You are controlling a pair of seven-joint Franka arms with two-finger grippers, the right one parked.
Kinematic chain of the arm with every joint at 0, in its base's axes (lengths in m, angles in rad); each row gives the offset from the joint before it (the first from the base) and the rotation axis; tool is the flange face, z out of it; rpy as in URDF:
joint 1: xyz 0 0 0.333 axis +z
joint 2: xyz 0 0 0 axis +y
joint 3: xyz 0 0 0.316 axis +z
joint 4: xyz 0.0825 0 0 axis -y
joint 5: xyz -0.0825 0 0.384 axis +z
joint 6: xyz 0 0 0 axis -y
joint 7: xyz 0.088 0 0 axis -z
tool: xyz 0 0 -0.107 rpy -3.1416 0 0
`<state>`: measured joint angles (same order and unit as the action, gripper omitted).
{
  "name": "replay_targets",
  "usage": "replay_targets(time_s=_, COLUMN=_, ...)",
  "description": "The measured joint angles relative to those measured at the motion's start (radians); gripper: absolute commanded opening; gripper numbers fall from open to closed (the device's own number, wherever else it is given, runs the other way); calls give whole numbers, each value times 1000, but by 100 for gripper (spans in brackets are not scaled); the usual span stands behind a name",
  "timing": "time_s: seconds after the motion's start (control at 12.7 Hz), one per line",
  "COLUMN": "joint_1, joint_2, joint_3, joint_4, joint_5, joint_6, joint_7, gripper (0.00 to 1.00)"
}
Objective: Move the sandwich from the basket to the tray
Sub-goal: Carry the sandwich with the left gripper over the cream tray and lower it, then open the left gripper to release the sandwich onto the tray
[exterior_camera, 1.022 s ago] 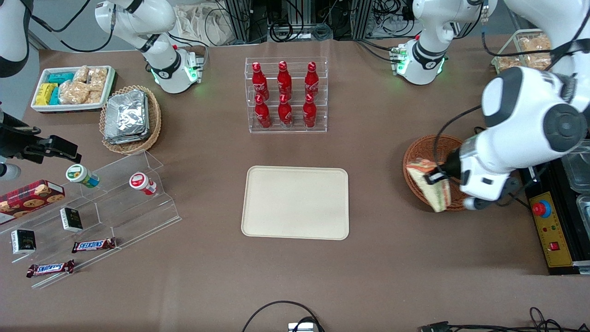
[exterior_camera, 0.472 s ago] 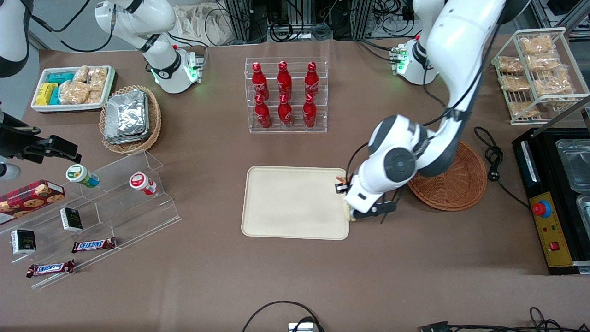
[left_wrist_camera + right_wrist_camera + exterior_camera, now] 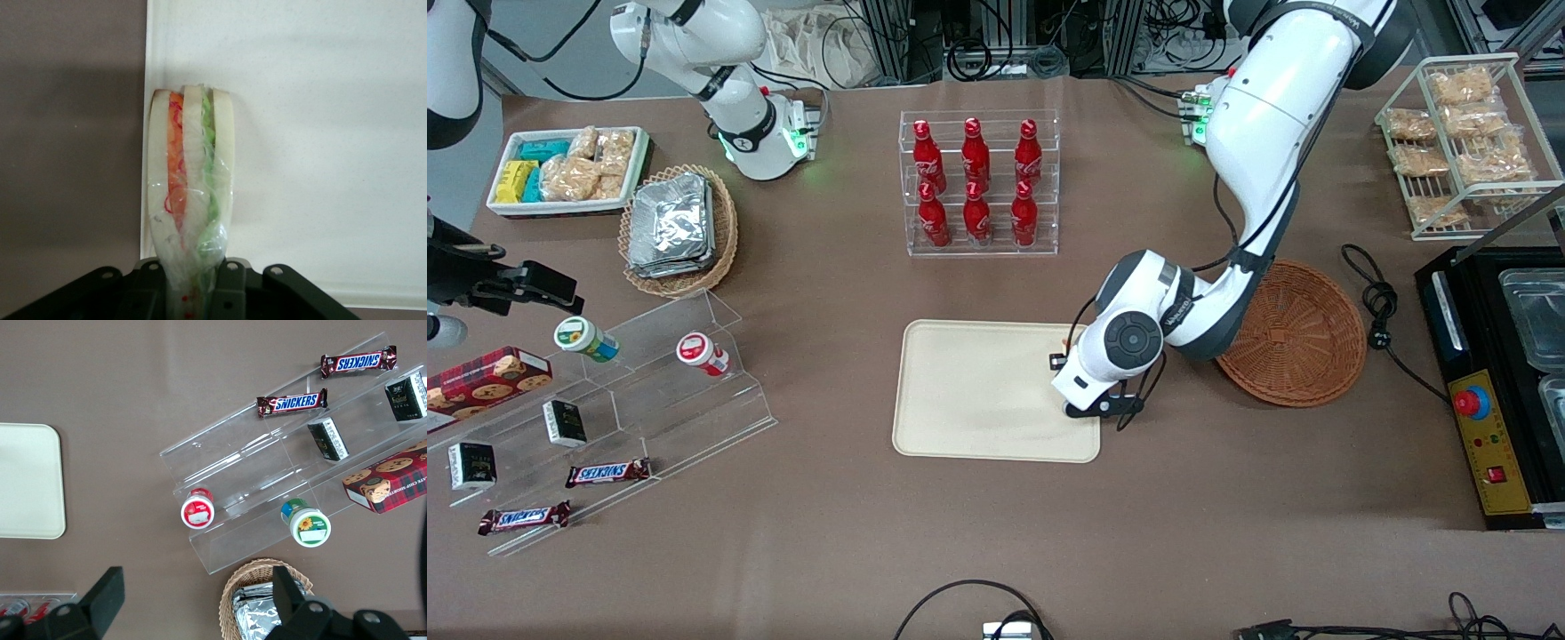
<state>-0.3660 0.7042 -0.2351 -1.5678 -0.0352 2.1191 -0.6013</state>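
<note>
The tray (image 3: 996,391) is reached: the gripper (image 3: 1069,384) is held over its edge nearest the basket, fingers (image 3: 230,287) clamped on the sandwich (image 3: 192,193). The basket (image 3: 1294,333) is emptied. Lowering and release are judged outstanding.

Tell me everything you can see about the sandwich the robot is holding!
The sandwich has three slices of white bread with an orange filling layer and a green one between them, all in clear, crinkly wrap. The gripper is shut on one end of it. It hangs over the cream tray, close to the tray's edge nearest the basket. In the front view the arm hides it. Whether it touches the tray cannot be told.
</note>
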Motion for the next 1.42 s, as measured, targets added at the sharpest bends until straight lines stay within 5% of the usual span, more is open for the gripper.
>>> replay_targets(time_s=0.08, joint_1=0, joint_2=1, joint_3=0, joint_4=4, joint_5=15, joint_6=0, joint_7=1, gripper=15)
replay_targets(time_s=0.24, joint_1=0, joint_2=7, joint_3=0, joint_4=16, joint_5=32, joint_6=0, joint_7=1, gripper=100)
replay_targets(time_s=0.94, joint_1=0, joint_2=21, joint_3=0, joint_4=74, joint_5=34, joint_6=-1, joint_7=0, gripper=100)
replay_targets(time_s=1.42, joint_1=56, joint_2=-169, joint_3=12, joint_4=41, joint_5=35, joint_6=-136, joint_7=-2, gripper=100)
